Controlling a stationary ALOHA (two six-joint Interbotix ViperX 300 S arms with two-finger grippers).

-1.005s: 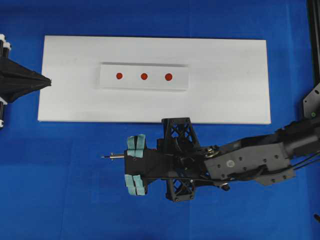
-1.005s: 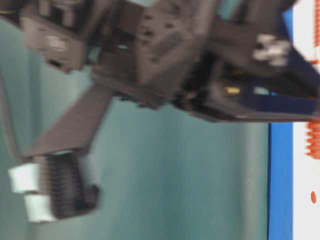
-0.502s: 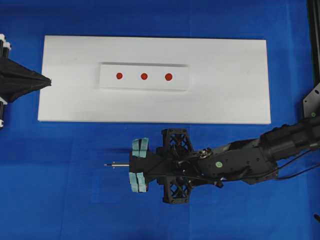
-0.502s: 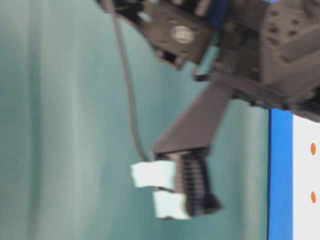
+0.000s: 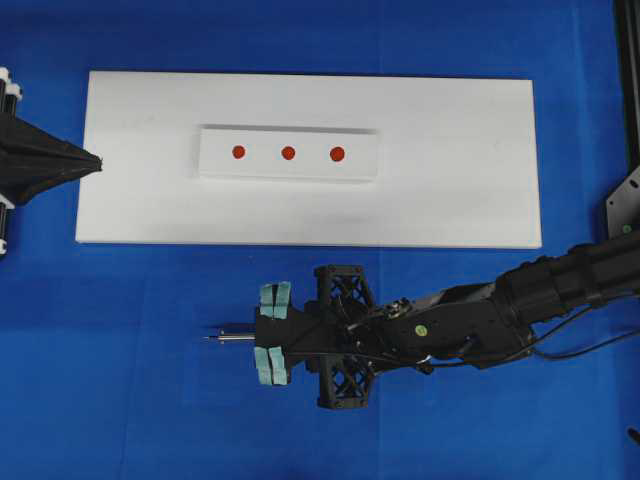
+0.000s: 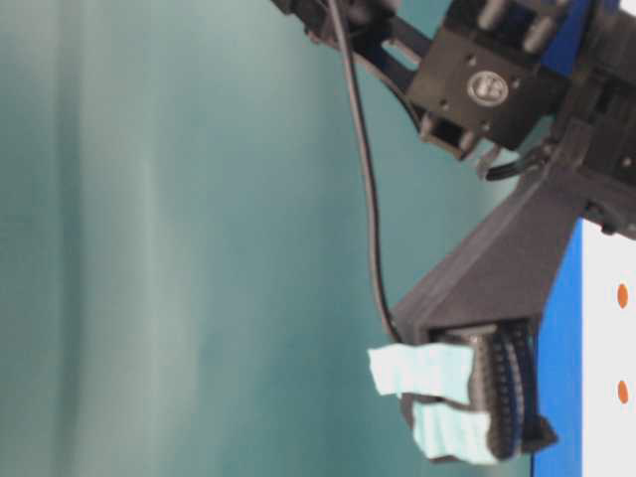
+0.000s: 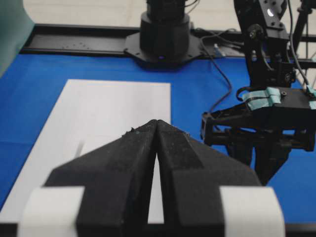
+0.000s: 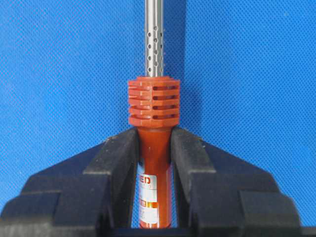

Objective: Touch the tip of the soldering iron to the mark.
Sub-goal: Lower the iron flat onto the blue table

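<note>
Far left of the overhead view, the left pincer (image 5: 95,162) sits with its black tips pressed together, clenched on nothing, its point just over the left edge of the white board (image 5: 450,200). The wrist view confirms it — the two fingers (image 7: 133,163) meet along one seam.

Moving right, the white strip (image 5: 288,153) lies on the board with three red dots in a row, and the mark (image 5: 337,154) is the right-hand one, bare and untouched.

Down below the board, over the blue bench (image 5: 120,400), the silver shaft of the soldering iron (image 5: 228,338) pokes out leftward, its tip well apart from the mark and off the board altogether. Just right of that shaft, the right pincer (image 5: 268,335) is grasping the iron — in its wrist view the black fingers (image 8: 118,168) squeeze the red-orange handle from both sides, right behind the ribbed collar, with the perforated shaft running straight out ahead. A black cord (image 6: 363,179) trails along the arm in the table-level view.
</note>
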